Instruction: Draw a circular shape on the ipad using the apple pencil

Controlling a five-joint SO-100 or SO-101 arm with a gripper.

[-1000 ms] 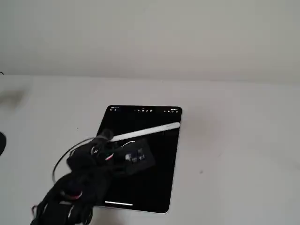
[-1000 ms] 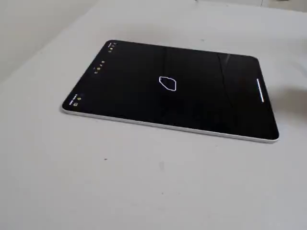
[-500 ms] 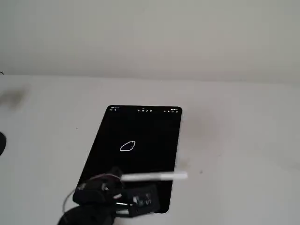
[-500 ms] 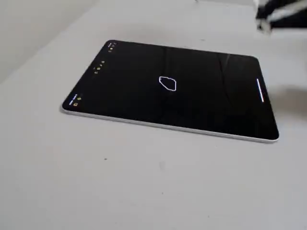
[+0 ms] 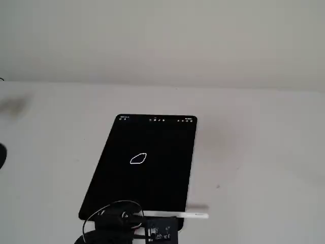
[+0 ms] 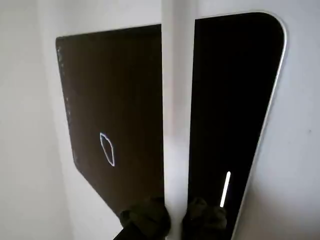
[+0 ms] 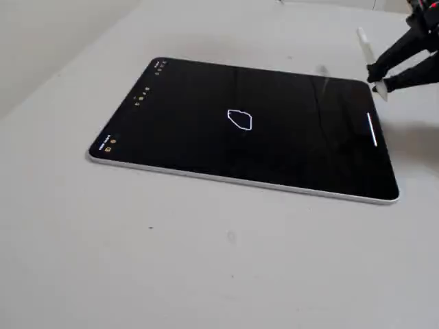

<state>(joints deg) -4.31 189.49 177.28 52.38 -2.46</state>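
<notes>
A: One closed loop is already on the screen. We see the circular shape point(image 5: 138, 159) as a thin white lopsided oval near the middle of the ipad point(image 5: 117, 185), which lies flat on the table point(image 5: 264, 152).

B: We agree. In a fixed view it sits at frame centre point(image 7: 240, 119), well apart from the row of tiny icons at the tablet's left short side.

A: And the apple pencil point(image 6: 177, 100)? In the wrist view we see it as a white bar running top to bottom through the middle of the frame, crossing above the screen.

B: The hand point(image 6: 176, 220) has its two dark fingers point(image 6: 146, 219) closed against the pencil, one on each side, at the bottom of that frame. So we judge it pinched tight on the stylus. In a fixed view the pencil point(image 7: 364, 45) is at the upper right, by the tablet's right short edge, and its tip looks lifted off the glass, though we cannot be sure.

A: In a fixed view point(image 5: 195, 214) it lies across the bottom edge of the tablet, sticking out to the right.

B: What could go wrong from here, in our judgement?

A: If the tip drops back onto the glass on the way out, we get a stray mark. There is a short white line point(image 7: 372, 129) near the right edge of the screen; we cannot tell whether it is a stroke or part of the interface.

B: Also, a smooth thin stylus can rotate or slide in a two-finger pinch, so we could lose it onto the screen.
</notes>
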